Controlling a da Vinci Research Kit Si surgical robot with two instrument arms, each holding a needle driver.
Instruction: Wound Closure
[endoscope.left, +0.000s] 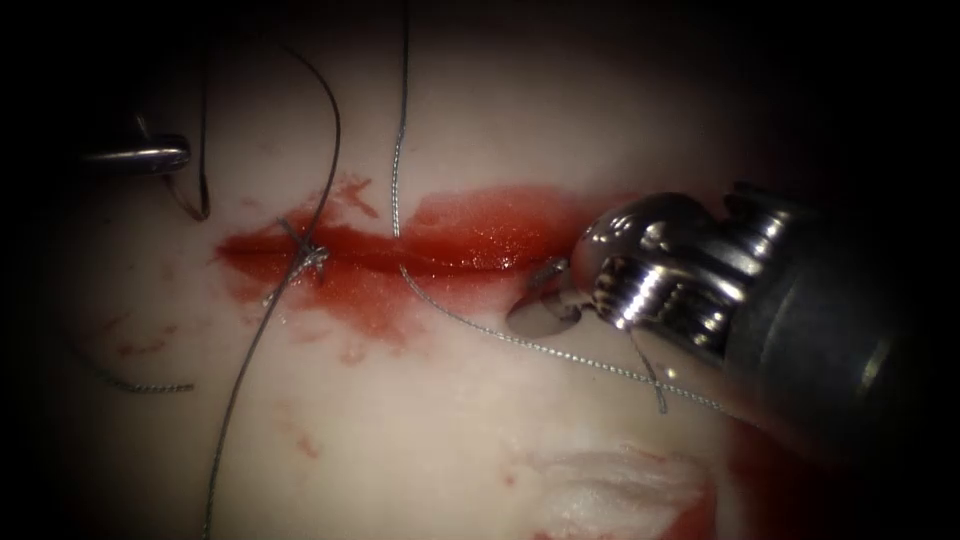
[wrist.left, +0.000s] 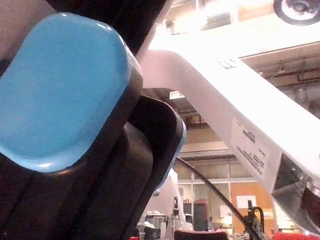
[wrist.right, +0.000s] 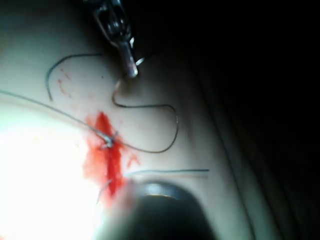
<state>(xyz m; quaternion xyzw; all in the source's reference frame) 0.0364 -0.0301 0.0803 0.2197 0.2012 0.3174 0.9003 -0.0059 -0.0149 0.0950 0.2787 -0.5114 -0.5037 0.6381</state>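
The tissue (endoscope.left: 430, 430) has a cut (endoscope.left: 400, 255) running across it, wet with red fluid. A knot (endoscope.left: 312, 258) sits on the cut's left part. My left tool (endoscope.left: 150, 156) lies left of the cut, jaws shut on the curved needle (endoscope.left: 198, 205). The needle hangs free of the tissue, and only a short dark hook of it shows. The same tool (wrist.right: 131, 70) grips that hook (wrist.right: 116, 95) in the right wrist view. Dark thread (endoscope.left: 330, 130) arcs from the knot up toward the needle. My right tool (endoscope.left: 555, 295) rests at the cut's right end, jaws open, holding nothing.
A silvery thread (endoscope.left: 520, 345) crosses the cut and runs under my right tool. A short cut end (endoscope.left: 650, 380) lies near it, another loose piece (endoscope.left: 140, 387) at lower left. Torn pale tissue (endoscope.left: 620, 485) shows near the front edge.
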